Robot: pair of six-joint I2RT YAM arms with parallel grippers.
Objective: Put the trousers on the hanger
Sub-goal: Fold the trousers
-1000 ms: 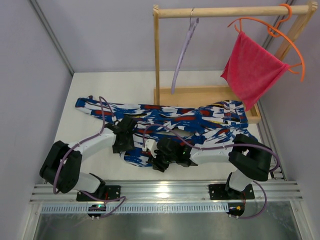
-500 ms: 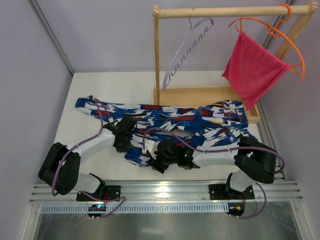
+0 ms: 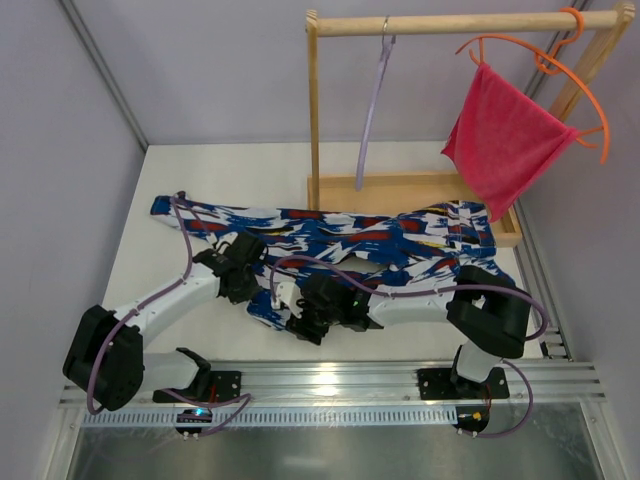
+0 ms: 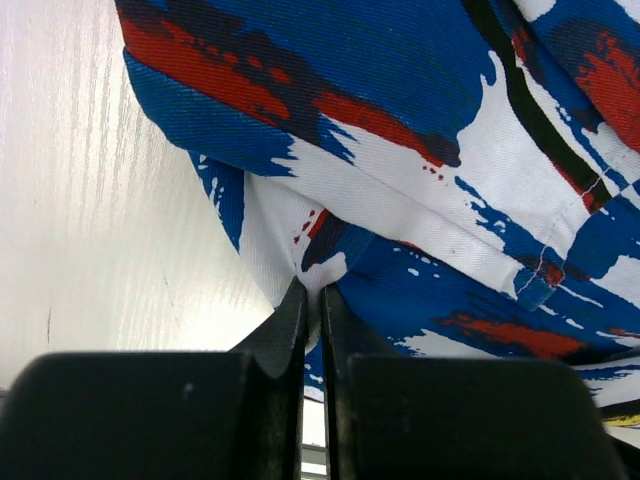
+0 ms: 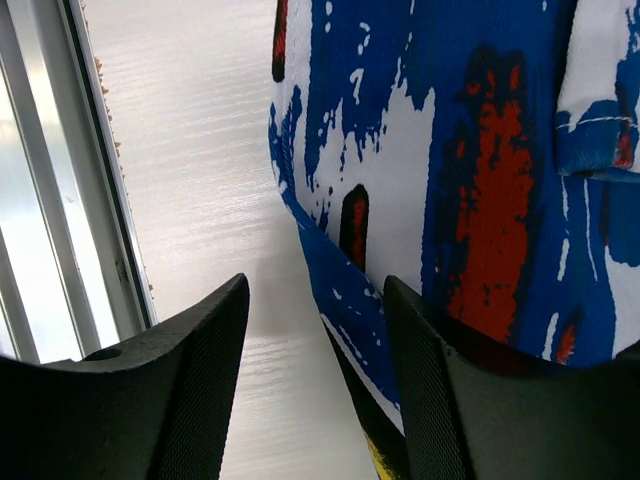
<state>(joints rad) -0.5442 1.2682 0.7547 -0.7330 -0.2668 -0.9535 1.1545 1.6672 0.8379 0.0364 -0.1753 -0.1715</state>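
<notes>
I see the trousers (image 3: pixel 380 240) spread out lengthwise on the table (image 3: pixel 230 170), just in front of the wooden rack (image 3: pixel 313 110). One end is near the rack's base on the right and the other reaches towards the left wall. The lavender hanger (image 3: pixel 370 110) hangs by its hook from the rack's rail (image 3: pixel 450 22), turned almost edge-on to my top camera and well apart from the trousers. Further along the rail, an orange hanger (image 3: pixel 590 100) carries a red cloth (image 3: pixel 505 150).

Both arms are low over the near edge of the trousers. My left gripper (image 3: pixel 243 272) sits on the fabric near its left part. In the left wrist view, the left gripper (image 4: pixel 312 300) has its jaws pressed together, and a small pucker of the trousers (image 4: pixel 400 100) is drawn into the tips, so it is pinching the cloth.

My right gripper (image 3: pixel 300 310) is just beside it, at the trousers' near hem. In the right wrist view, the right gripper (image 5: pixel 315 300) is spread, and the hem of the trousers (image 5: pixel 470 150) runs down between the fingers (image 5: pixel 200 360). One finger is over bare table and the other over the print. I cannot tell whether either finger touches the cloth.
</notes>
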